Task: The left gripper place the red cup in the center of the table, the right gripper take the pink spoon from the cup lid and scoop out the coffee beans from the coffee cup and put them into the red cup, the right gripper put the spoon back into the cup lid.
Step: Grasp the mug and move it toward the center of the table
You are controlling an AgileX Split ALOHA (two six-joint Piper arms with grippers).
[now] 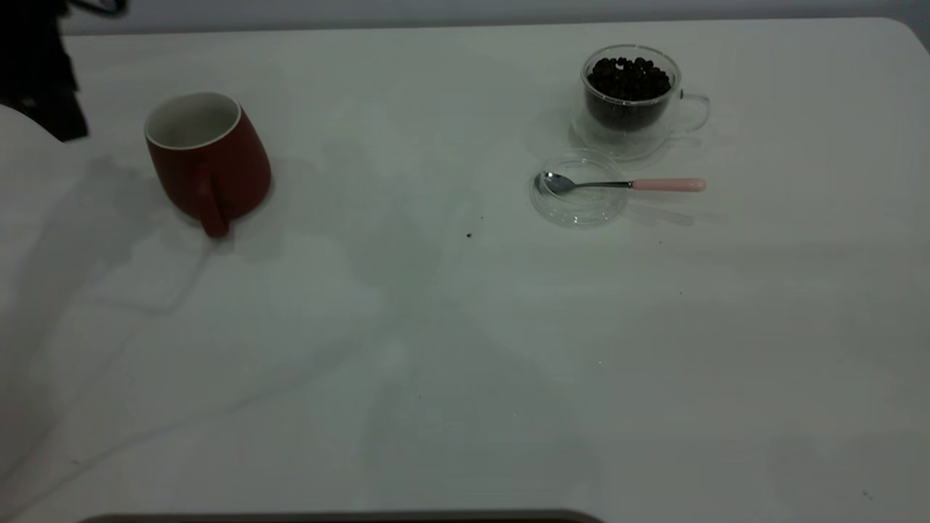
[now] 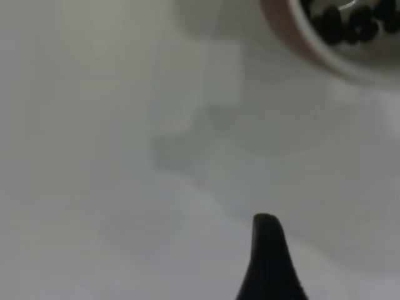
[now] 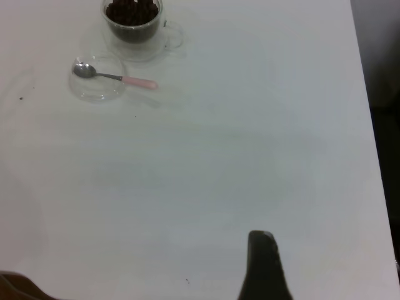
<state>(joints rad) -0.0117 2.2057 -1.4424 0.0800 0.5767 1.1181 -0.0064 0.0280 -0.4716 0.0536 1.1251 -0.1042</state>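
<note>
The red cup stands upright at the table's left side, handle toward the camera, not yet in the centre. Well apart on the right, the pink spoon rests in the cup lid, just beside the coffee cup of coffee beans. I cannot tell either claw's opening. A clumsy grab could tip the cup.

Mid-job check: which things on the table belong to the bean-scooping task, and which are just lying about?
Job: red cup, coffee cup, coffee beans, cup lid, pink spoon resting in the lid.
Lying about: small dark speck on the table; dark strip at its near edge.
</note>
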